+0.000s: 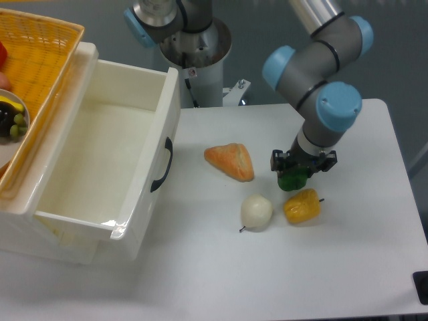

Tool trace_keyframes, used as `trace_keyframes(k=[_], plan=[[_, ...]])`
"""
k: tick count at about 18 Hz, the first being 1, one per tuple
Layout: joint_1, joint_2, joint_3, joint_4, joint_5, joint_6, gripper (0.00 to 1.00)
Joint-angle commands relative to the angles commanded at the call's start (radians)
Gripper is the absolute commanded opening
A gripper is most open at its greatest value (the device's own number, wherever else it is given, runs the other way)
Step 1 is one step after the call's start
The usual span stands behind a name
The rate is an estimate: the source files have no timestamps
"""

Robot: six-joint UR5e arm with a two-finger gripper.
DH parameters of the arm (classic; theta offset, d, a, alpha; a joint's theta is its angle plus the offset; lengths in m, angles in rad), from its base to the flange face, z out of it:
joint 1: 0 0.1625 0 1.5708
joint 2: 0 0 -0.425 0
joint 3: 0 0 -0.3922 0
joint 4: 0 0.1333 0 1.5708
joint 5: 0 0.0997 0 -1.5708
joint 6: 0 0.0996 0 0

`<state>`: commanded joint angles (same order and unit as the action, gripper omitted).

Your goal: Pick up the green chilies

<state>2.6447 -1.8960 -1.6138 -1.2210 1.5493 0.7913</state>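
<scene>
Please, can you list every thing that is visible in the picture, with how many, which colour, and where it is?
green chilies: one, dark green, held above the table between the claw fingers, just above the yellow pepper.
yellow pepper: one, yellow-orange, on the table right of centre.
white onion piece: one, white, left of the yellow pepper.
bread piece: one, orange, table centre.
drawer box: one, white, black handle, open, at left.
basket: one, yellow, top left, above the drawer box.
table: one, white.
claw: one, black, closed around the green chilies.
arm: one, grey with blue joints, upper right.
</scene>
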Motion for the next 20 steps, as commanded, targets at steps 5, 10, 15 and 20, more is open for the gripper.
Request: trace_keyframes(k=[5, 10, 15, 20], plan=[[-0.067, 0.035, 0.017, -0.002, 0.006, 0.062, 0.3], [-0.094, 0.032, 0.012, 0.0, 0.025, 0.066, 0.35], [-0.1, 0.028, 0.012, 0.0, 0.034, 0.065, 0.34], [-0.101, 0.028, 0.012, -0.002, 0.032, 0.065, 0.34]])
